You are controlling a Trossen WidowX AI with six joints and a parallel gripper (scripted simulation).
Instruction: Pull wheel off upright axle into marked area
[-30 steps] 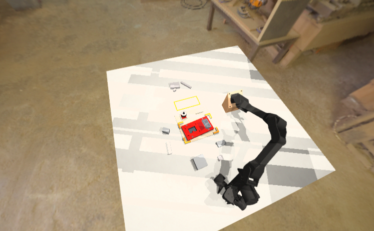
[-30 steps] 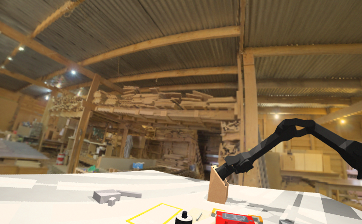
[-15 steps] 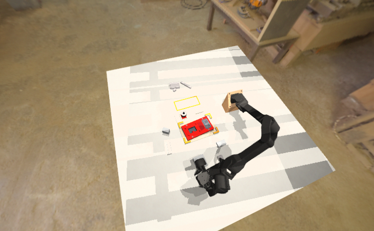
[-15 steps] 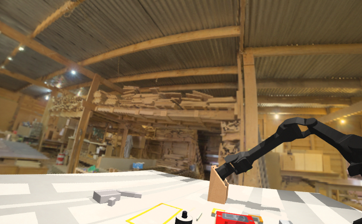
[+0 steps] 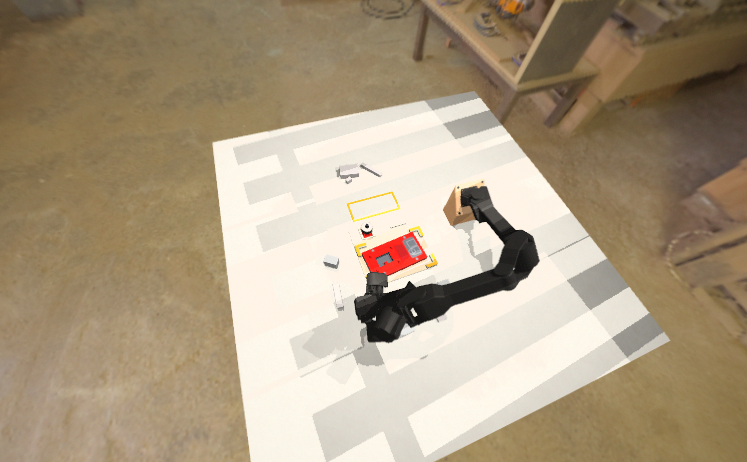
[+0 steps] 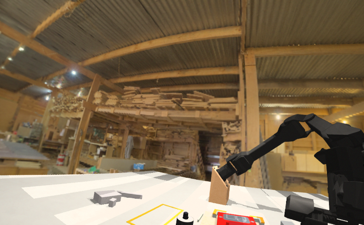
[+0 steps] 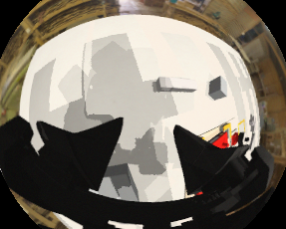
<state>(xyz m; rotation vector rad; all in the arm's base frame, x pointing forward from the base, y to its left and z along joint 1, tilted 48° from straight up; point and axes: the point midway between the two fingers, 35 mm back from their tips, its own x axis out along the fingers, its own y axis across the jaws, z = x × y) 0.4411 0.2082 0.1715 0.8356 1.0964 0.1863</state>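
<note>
The wheel is a small black cylinder with a white top. It sits on the upright black axle, whose tip sticks out above it. The marked area is a yellow rectangular outline on the table just behind the wheel, with nothing inside. My gripper is open and empty, its two black fingers apart in the wrist view. In the top view it is raised over the near part of the table, in front of the red plate and well away from the wheel.
A red plate lies between yellow corner brackets beside the wheel. A grey block and a pale bar lie to the left. Grey pieces lie beyond the marked area. The wooden arm mount stands right.
</note>
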